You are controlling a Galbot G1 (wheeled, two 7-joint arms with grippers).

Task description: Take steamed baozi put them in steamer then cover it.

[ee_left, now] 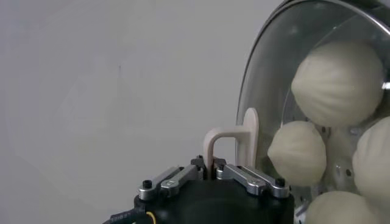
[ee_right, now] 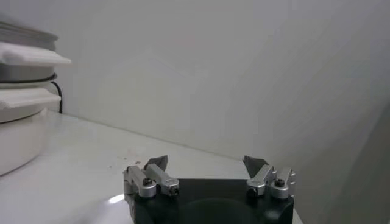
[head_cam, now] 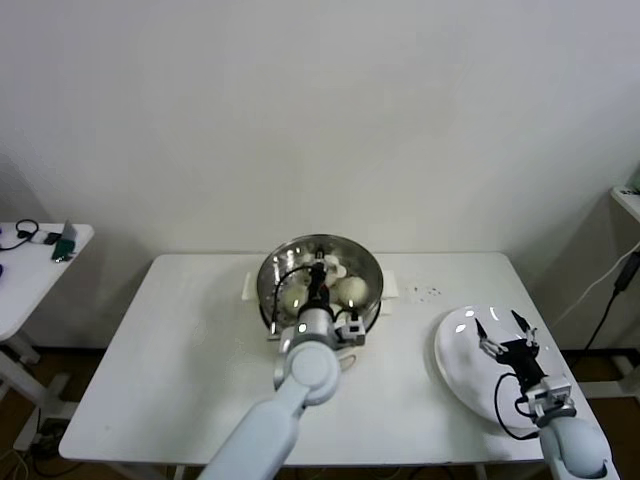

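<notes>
A white table (head_cam: 180, 340) carried the whole scene, the steamer (head_cam: 368, 262) standing on its cooker base toward the far edge at the middle, a flat white plate (head_cam: 455, 365) near the right-hand edge; the steel basket already held the steamed baozi (ee_left: 338, 82), four cream-white buns counted through the glass in the left wrist view, so the loading step looked finished and the covering step was the one in hand. The cover (ee_left: 268, 91), clear glass with a metal rim, was over the basket; whether its rim sat flush all round could not be told. The left gripper (ee_left: 213, 171) was clamped narrow on the cover's whitish centre handle (ee_left: 234, 137), its arm reaching in from the near side of the table; the right gripper (head_cam: 504, 333) hung over the plate with its fingers spread wide and nothing between them, well apart from the steamer, apparently parked. The next move, by this reading, called for the left arm to settle the cover level on the steamer's rim, then release the handle and draw straight up and away without dragging the glass sideways; a tilted rim or a snagged finger seemed the likeliest trouble.
</notes>
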